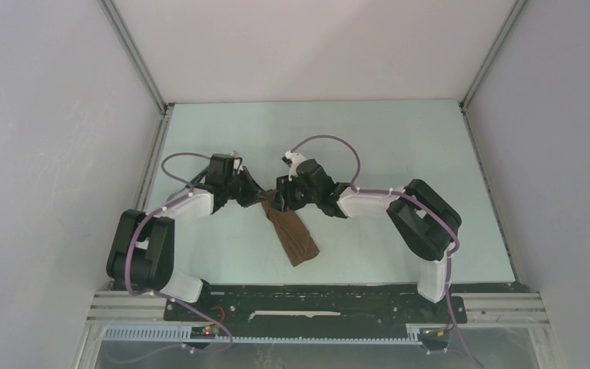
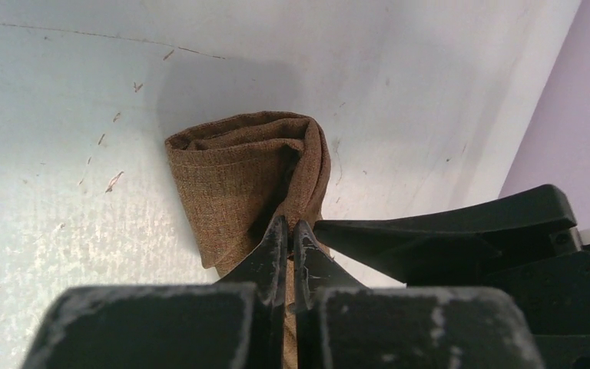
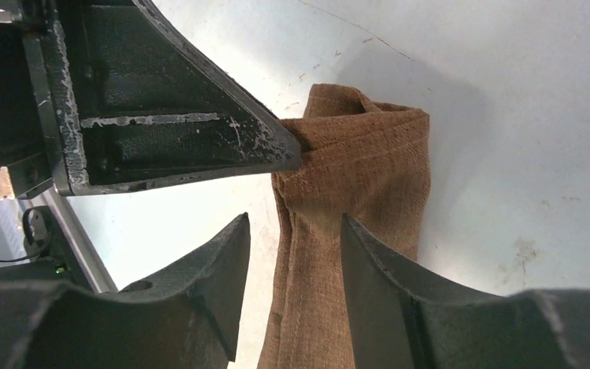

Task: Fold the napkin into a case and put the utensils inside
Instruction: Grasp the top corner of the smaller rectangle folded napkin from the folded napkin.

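The brown napkin [image 1: 293,238] lies folded into a narrow case, running from the table's middle toward the near edge. Its far end [image 2: 230,177] is bunched and raised off the table. My left gripper [image 2: 290,224] is shut on a fold of that end, cloth pinched between its tips. My right gripper [image 3: 295,219] stands open over the same end [image 3: 361,169]; only the cloth's left edge lies between its fingers, with a gap on the left side. The two grippers meet tip to tip [image 1: 269,198]. The utensils are out of view.
Pale walls enclose the pale green table [image 1: 399,138] on the left, back and right. A metal rail [image 1: 315,304] with both arm bases runs along the near edge. The right arm's elbow [image 1: 426,219] rises at the right.
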Robot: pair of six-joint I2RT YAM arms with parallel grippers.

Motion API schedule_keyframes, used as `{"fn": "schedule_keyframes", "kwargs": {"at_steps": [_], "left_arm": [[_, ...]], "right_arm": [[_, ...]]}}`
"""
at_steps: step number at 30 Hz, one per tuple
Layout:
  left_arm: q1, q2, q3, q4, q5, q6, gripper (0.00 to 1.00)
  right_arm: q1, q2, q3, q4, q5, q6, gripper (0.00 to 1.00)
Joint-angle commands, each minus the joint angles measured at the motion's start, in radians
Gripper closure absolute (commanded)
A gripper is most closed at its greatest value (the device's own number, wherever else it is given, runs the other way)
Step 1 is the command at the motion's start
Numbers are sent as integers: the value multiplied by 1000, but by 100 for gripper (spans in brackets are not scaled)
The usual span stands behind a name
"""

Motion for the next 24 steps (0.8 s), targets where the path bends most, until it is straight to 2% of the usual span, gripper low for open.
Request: {"fn": "schedule_keyframes", "kwargs": {"at_steps": [1,14,24], "left_arm": [[21,-6,-6,42,44,-31,100],[34,-20,-13,52,71,-43,100],[36,-17,-15,60,77,-46,100]], "right_arm": [[39,27,57,19,78,-75,46],[96,72,130,-37,312,-99,48],[108,91,148,-36,301,-56,62]]}}
